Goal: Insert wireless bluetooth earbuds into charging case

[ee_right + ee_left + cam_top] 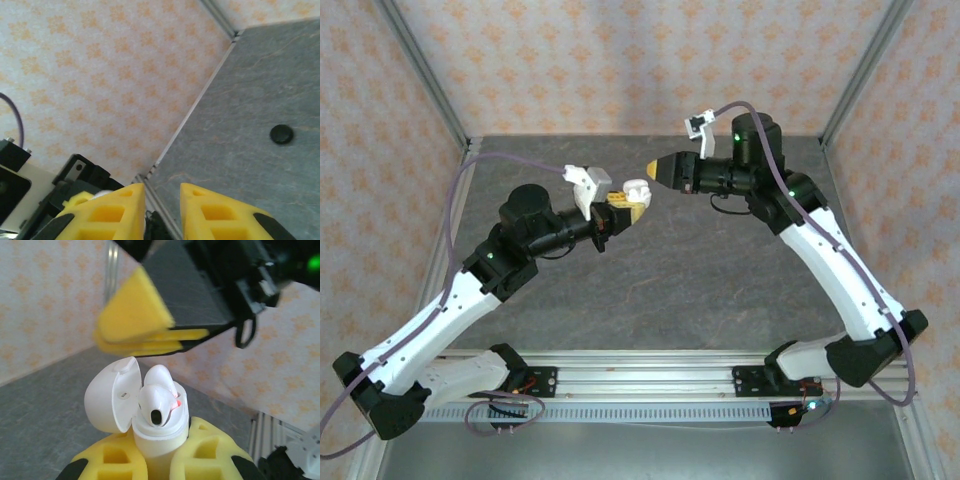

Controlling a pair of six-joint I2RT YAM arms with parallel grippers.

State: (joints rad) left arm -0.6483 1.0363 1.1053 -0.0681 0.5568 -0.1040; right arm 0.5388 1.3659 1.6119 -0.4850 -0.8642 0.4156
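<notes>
Grey marbled table (670, 290) with 1 small round black puck (281, 134) flat on its surface.

Walled on three sides with pale paper (620, 60) printed in orange flowers. Below, a grey stone-look tabletop (700, 280), faintly veined. Silver metal posts (423, 70) up the back corners, a slotted rail (650, 378) along the near edge. Evenly, softly lit.

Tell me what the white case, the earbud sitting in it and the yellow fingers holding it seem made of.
Case: hard white plastic, glossy, with soft highlights on its open lid. Earbud: likely the same glossy plastic, smooth with highlights. Fingers: matte yellow with moulded hollows; plastic or firm rubber, unclear which.
</notes>
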